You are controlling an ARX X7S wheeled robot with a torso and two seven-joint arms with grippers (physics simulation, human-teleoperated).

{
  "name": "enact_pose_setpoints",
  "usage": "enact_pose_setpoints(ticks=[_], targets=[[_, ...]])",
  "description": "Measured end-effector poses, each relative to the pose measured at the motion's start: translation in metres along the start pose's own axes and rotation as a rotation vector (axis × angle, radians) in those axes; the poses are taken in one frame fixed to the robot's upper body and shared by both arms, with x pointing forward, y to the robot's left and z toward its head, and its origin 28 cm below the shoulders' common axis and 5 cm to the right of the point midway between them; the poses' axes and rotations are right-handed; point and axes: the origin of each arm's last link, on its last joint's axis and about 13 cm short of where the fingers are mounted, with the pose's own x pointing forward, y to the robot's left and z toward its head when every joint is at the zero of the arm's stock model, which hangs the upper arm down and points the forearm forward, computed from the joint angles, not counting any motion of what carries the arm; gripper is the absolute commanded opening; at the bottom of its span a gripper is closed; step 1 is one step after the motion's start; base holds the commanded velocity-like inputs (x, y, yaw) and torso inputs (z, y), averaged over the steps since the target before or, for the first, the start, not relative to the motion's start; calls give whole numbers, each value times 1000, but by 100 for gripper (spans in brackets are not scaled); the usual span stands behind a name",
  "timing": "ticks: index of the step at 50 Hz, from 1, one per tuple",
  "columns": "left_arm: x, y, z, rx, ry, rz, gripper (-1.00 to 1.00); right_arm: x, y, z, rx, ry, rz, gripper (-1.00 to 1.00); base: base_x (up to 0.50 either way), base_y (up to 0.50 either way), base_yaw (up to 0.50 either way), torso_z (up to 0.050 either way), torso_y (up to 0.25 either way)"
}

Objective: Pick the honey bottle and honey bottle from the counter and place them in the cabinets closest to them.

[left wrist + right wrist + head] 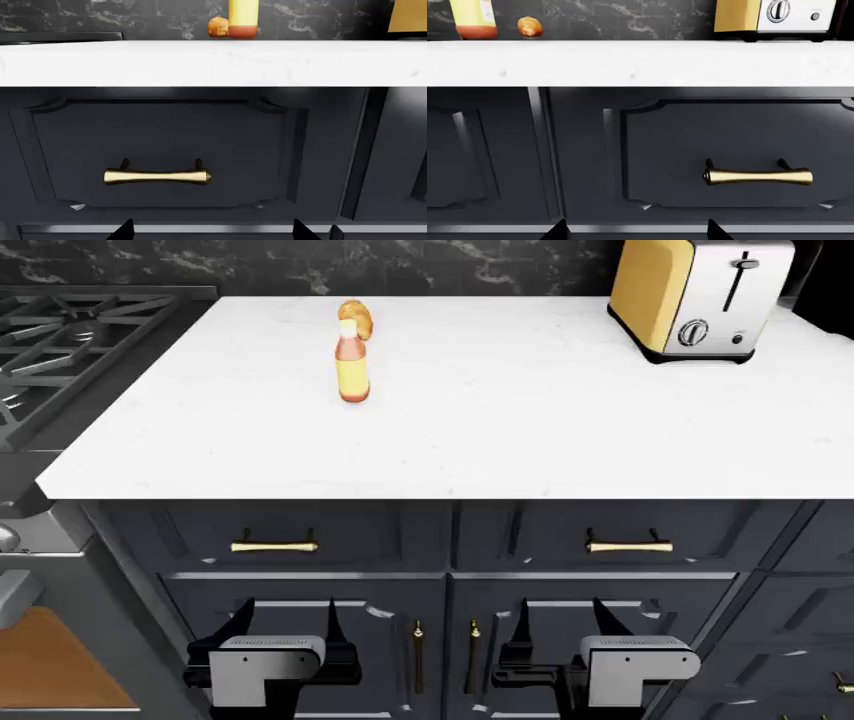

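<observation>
Your counter (534, 430) carried one honey bottle (352, 365) upright, near its back left, a croissant (355, 317) just behind. Your left gripper (283, 625) and right gripper (563, 625) hung well below, before the cabinets (400, 640), both open and empty.

The light is bright and even, and it seems to come from above. The white counter (534, 410) shines so much in both wrist views that its front edge looks a bit washed out and soft. Under that edge lies a dark band of shadow on the drawers (160, 150). The gold handles (757, 176) have small bright glints. The honey bottle (351, 362) casts hardly any shadow. Everything looks sharp, with no bending at the edges.
</observation>
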Motion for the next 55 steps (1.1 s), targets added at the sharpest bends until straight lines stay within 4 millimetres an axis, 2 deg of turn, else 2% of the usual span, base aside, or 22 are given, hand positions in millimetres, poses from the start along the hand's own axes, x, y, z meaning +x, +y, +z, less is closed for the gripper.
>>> enact_pose_setpoints(ticks=[6,47,51,55], targets=[[0,0,0,-1,2,0,100,-1,0,0,0,-2,-1,100,0,0,0,4,0],[0,-2,0,57,-16,5,100,-2,0,2,-23,-20,-28,100,0,0,0,48,0],[1,-1,7,61,-32,21,100,0,-1,8,-25,-20,-42,100,0,0,0,0,0],[3,3,26,77,-59,33,100,8,-3,28,-23,-18,-65,100,0,0,0,0,0]])
